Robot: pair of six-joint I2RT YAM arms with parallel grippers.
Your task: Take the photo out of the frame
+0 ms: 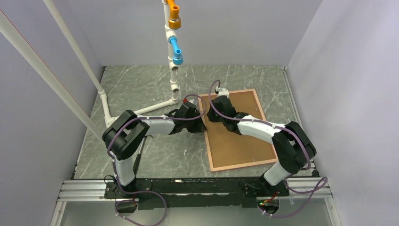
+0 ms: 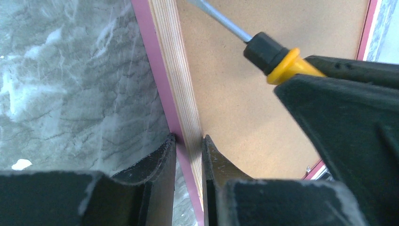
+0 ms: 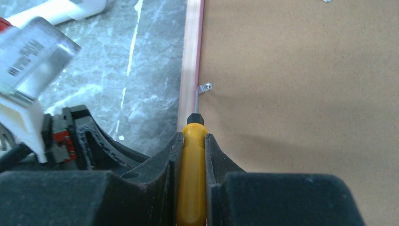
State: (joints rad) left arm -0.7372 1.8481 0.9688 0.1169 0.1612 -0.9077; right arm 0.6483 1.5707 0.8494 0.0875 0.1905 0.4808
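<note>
The picture frame [image 1: 234, 165] lies face down on the marble table, its brown backing board [image 1: 242, 136] facing up. The photo is hidden under the board. My left gripper [image 2: 189, 141] is shut on the frame's pink-and-wood left edge [image 2: 176, 70]; in the top view the left gripper [image 1: 202, 123] sits at that edge. My right gripper [image 3: 193, 139] is shut on a yellow-handled screwdriver [image 3: 192, 179], whose tip meets a small metal clip [image 3: 205, 87] by the frame's left edge [image 3: 190, 56]. The screwdriver [image 2: 277, 59] also shows in the left wrist view.
A white pipe stand [image 1: 174, 47] with orange and blue fittings rises behind the frame, and its base pipe [image 1: 155, 107] runs along the table beside my left arm. Grey walls enclose both sides. Another clip [image 2: 310, 168] sits at the frame's far edge.
</note>
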